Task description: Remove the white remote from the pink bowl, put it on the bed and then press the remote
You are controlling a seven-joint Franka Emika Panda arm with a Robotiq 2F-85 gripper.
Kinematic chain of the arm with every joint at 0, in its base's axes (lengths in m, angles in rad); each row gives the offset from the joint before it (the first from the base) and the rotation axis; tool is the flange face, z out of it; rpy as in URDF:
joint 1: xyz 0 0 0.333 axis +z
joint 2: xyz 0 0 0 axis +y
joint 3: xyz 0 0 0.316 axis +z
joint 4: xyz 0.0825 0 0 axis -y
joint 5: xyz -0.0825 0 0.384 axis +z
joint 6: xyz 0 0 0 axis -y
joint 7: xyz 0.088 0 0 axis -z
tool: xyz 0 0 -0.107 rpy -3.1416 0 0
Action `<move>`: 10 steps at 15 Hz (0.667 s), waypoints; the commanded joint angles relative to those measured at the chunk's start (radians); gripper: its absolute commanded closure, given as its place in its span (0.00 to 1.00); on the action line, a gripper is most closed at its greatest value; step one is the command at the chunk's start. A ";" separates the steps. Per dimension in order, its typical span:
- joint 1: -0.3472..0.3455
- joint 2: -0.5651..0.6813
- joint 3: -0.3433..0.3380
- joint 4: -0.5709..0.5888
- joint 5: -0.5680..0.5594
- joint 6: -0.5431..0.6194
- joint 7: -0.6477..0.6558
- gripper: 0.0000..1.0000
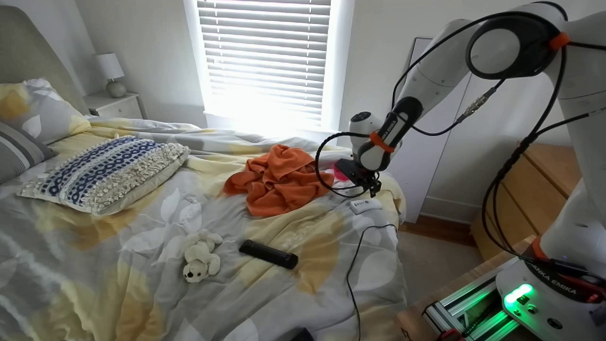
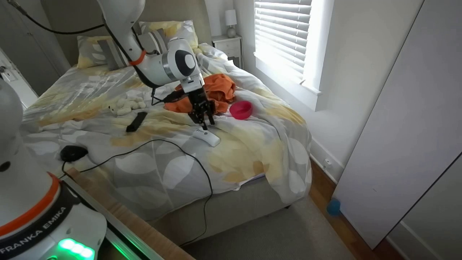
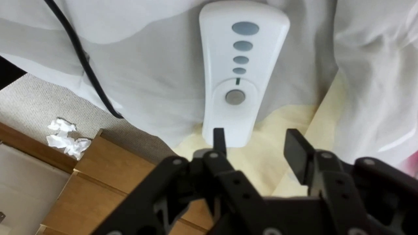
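Bed (image 2: 238,162): carries every task thing, so lifting-out and setting-down look done; the press looks left. Hand (image 3: 256,138): over the bed, fingers (image 3: 219,142) spread, pinching nothing; in the wrist view one tip overlaps the lower end of the white remote (image 3: 251,73), contact impossible to tell. Pink bowl (image 2: 241,111): near the remote but apart, nothing seen inside. Remote: flat on the bed, outside the bowl, oval buttons (image 3: 242,45) facing up. Round button (image 3: 235,97): uncovered, a likely target; no press shows. Room, biggest first: carpet (image 3: 52,101) shows past the bed's edge, near the remote's lower end, so a shove that way risks a fall. Wooden drawers (image 3: 107,166) stand beyond that edge, seemingly no hindrance. Orange cloth (image 2: 222,86) heaps just behind the hand in an exterior view; a low sweep there would probably snag it. The bowl limits sideways travel, with some bed between. Black cable (image 3: 78,47) runs near the remote, not touching, and hangs over the edge. A short straight descent onto the remote appears free; the bed looks soft and may give, so a slow push seems best.
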 commanded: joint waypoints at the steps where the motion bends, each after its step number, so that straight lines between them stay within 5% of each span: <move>1: 0.072 -0.010 -0.056 -0.047 -0.078 0.014 0.141 0.81; 4: 0.085 -0.005 -0.046 -0.047 -0.099 -0.003 0.194 0.99; 10: 0.101 0.012 -0.030 -0.026 -0.119 -0.019 0.254 1.00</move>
